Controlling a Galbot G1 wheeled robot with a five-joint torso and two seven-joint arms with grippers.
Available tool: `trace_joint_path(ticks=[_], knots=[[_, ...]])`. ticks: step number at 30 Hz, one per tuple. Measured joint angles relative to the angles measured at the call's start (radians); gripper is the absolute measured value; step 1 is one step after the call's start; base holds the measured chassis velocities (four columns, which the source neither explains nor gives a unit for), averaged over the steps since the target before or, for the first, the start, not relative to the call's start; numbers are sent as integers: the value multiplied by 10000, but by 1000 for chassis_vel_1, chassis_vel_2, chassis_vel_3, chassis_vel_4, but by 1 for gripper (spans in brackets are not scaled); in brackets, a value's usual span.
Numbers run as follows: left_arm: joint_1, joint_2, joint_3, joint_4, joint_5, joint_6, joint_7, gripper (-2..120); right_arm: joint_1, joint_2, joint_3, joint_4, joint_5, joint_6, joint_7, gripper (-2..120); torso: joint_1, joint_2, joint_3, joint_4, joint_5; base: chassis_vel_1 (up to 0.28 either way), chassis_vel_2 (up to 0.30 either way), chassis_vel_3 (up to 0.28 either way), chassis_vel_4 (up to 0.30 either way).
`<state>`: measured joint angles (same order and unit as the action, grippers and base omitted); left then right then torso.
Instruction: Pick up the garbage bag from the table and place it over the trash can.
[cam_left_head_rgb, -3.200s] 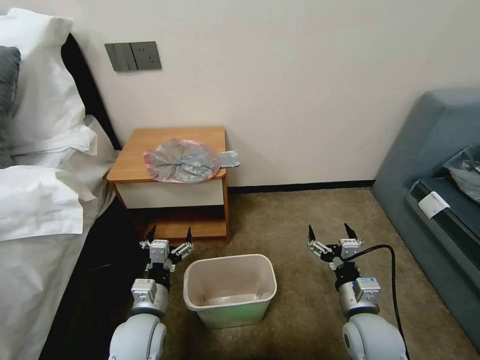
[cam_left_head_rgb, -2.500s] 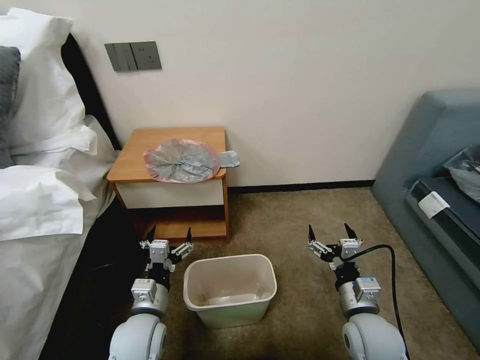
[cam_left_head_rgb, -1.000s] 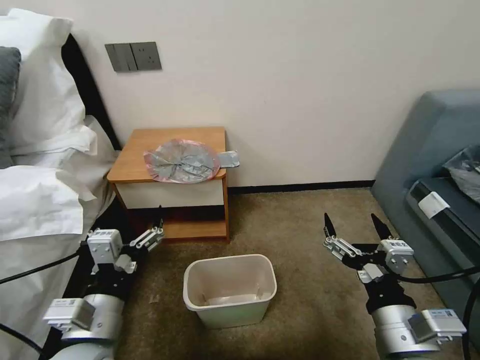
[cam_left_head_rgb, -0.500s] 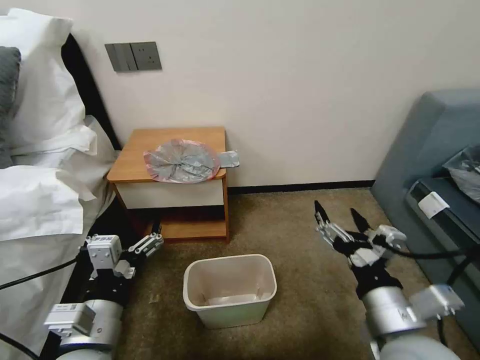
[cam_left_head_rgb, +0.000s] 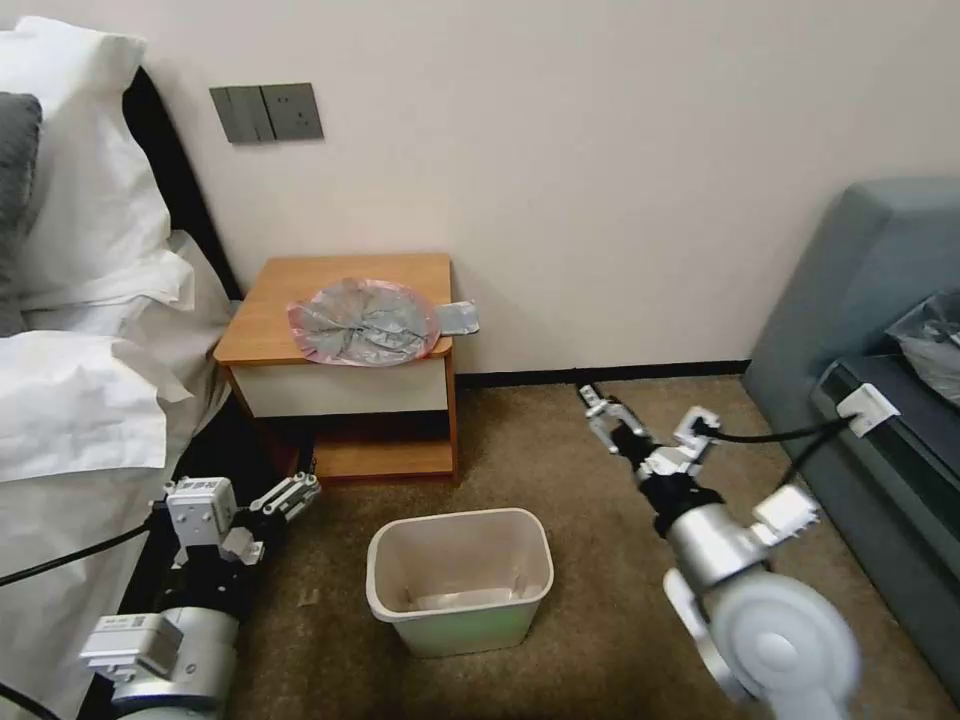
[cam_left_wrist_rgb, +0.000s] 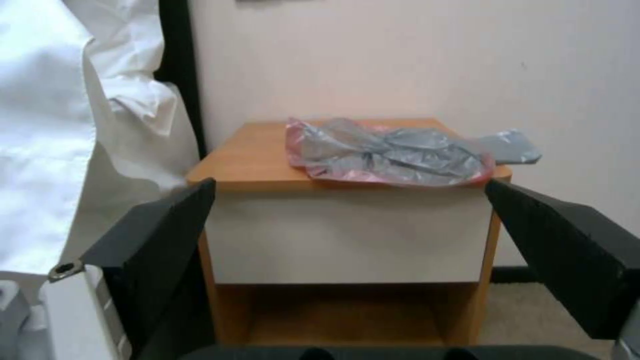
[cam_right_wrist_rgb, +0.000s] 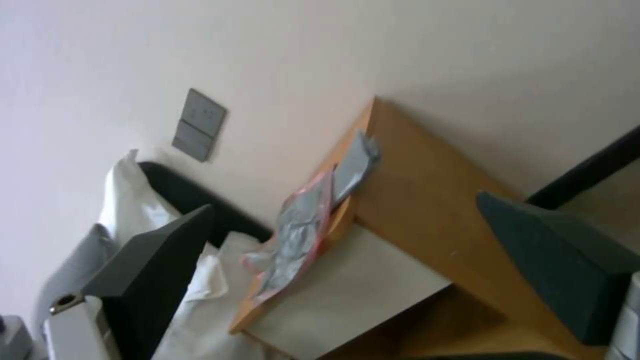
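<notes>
Head view: right tool (cam_left_head_rgb: 645, 422), jaws apart and empty, aims toward ten o'clock at the garbage bag (cam_left_head_rgb: 365, 322) lying flat on the desk (cam_left_head_rgb: 270, 318); left tool (cam_left_head_rgb: 258, 500) open, low.

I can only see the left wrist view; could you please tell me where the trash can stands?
Observer: The trash can stands on the carpet in front of the table, between the two arms.
Operator: Thank you. Where is the right gripper?
Observer: The right gripper hangs open and empty over the carpet, to the right of the table and pointing toward it.
Operator: Is there anything I might confuse with the garbage bag?
Observer: Yes. A darker grey bag with no pink edge lies on the blue sofa at the far right. The garbage bag is the one on the table.
</notes>
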<state>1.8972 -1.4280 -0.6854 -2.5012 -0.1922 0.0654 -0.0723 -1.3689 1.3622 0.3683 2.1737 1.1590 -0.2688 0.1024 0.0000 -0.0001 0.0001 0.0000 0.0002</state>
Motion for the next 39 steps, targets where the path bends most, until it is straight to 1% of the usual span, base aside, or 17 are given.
trace_joint_path(ticks=[1,3,5,7,9,10,11,13,21,22,24,28,31,36,39], knots=[[0,0,0,0,0,0,0,100,0,0,0,0,0,0,0,100,0,0,0,0,0,0,0,0,0],[159,-35,-9,2,-37,-180,45,100,632,162,-379,-508,1077,26,161,100,0,0,0,-1,-2,0,0,0,0],[178,-37,-10,3,-49,-198,53,100,735,187,-430,-570,1232,29,198,100,0,0,0,0,-2,0,0,0,0],[312,-44,-11,5,-95,-368,106,100,1535,349,-699,-1009,2257,56,504,100,0,0,0,0,-2,0,0,0,0],[341,-44,-12,5,-96,-404,117,100,1718,372,-745,-1107,2481,62,567,100,0,0,0,1,-3,0,0,0,0],[416,-49,-12,6,-95,-471,128,100,2251,428,-849,-1416,2993,66,705,100,-1,1,0,1,-3,0,0,0,0],[416,-49,-12,6,-95,-471,128,100,2251,428,-849,-1416,2993,66,705,100,-1,1,0,1,-3,0,0,0,0],[468,-69,-12,8,-94,-498,133,100,2763,468,-927,-1819,3353,66,773,100,0,0,0,1,-2,0,0,0,0],[564,-107,-10,11,-93,-506,135,100,3525,549,-1124,-2766,3814,65,857,100,0,0,0,0,-2,0,0,0,0],[608,-120,-8,11,-104,-512,144,100,3822,652,-1284,-3340,3840,65,858,100,0,0,0,0,-3,0,0,0,0],[676,-124,-8,11,-124,-533,153,100,4077,782,-1431,-3906,3841,69,836,100,0,0,0,1,-1,0,0,0,0],[778,-128,-9,11,-130,-565,155,100,4299,929,-1528,-4370,3815,74,744,100,0,0,0,-1,-2,0,0,0,0],[927,-170,-5,11,-135,-664,161,100,4853,1269,-1549,-5350,3749,76,512,100,0,1,0,-1,-1,0,0,0,0],[1002,-222,1,11,-123,-702,188,100,5247,1452,-1533,-5937,3704,76,419,100,0,0,0,0,-3,0,0,0,0],[1069,-286,14,11,-90,-740,230,100,5734,1667,-1517,-6575,3509,17,236,100,0,0,0,1,-3,0,0,0,0]])
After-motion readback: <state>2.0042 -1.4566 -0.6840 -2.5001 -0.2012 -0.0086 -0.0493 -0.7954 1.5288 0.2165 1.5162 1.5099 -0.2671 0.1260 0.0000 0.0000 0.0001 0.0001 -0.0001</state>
